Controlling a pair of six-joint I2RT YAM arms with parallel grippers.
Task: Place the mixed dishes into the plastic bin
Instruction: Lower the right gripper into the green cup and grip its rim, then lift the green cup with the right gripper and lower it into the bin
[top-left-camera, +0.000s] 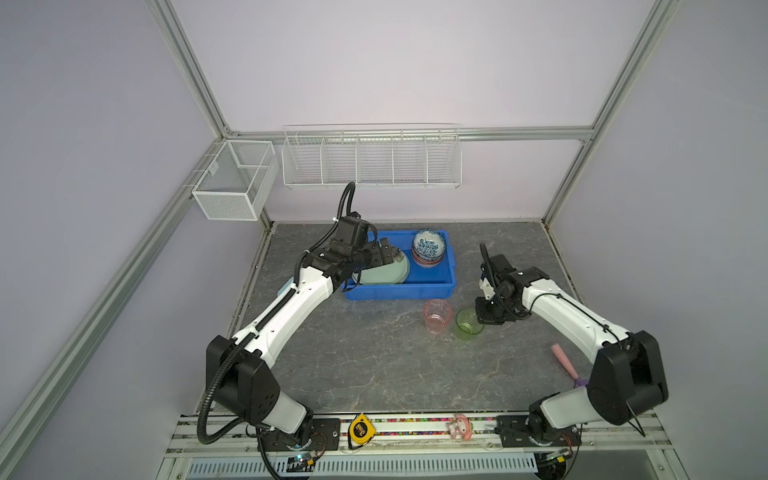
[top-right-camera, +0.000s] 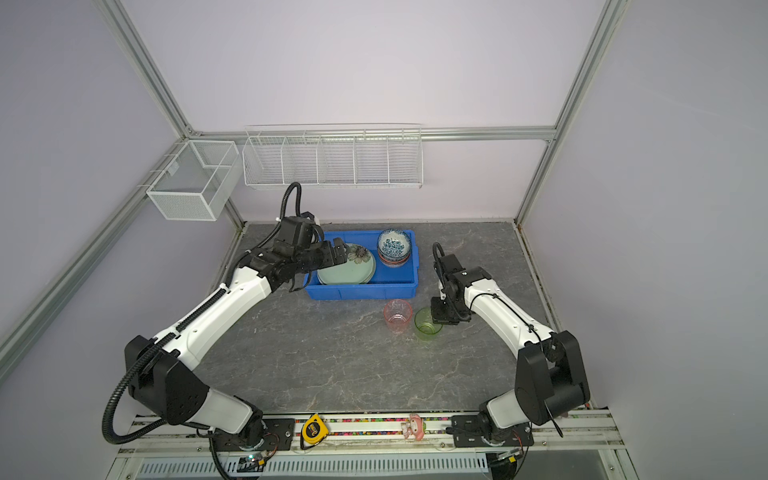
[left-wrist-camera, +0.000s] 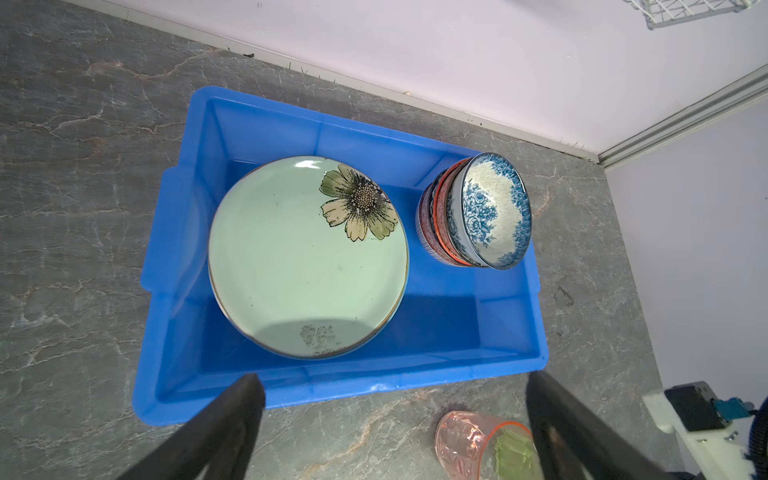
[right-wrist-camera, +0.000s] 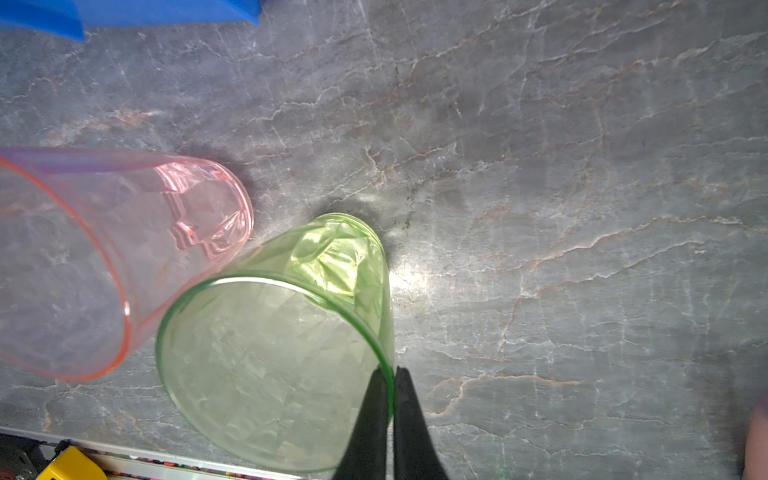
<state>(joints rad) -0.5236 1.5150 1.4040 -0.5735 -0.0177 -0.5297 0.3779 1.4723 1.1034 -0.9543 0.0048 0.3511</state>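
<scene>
Right tool (right-wrist-camera: 388, 376) tight on green cup (right-wrist-camera: 270, 361), left tool (left-wrist-camera: 392, 380) agape, empty; blue bin (left-wrist-camera: 166, 257) with bowls (left-wrist-camera: 490, 212) and seemingly stacked plates (left-wrist-camera: 299, 266).

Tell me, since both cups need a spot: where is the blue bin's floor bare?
In the blue bin, bare floor lies between the green plate, the stacked bowls and the wall nearest the pink cup. The plate side is crowded, with the left gripper above it.

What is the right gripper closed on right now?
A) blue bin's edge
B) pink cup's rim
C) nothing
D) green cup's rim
D: in the right wrist view the right gripper pinches the rim of the green cup, one finger inside and one outside.
</scene>
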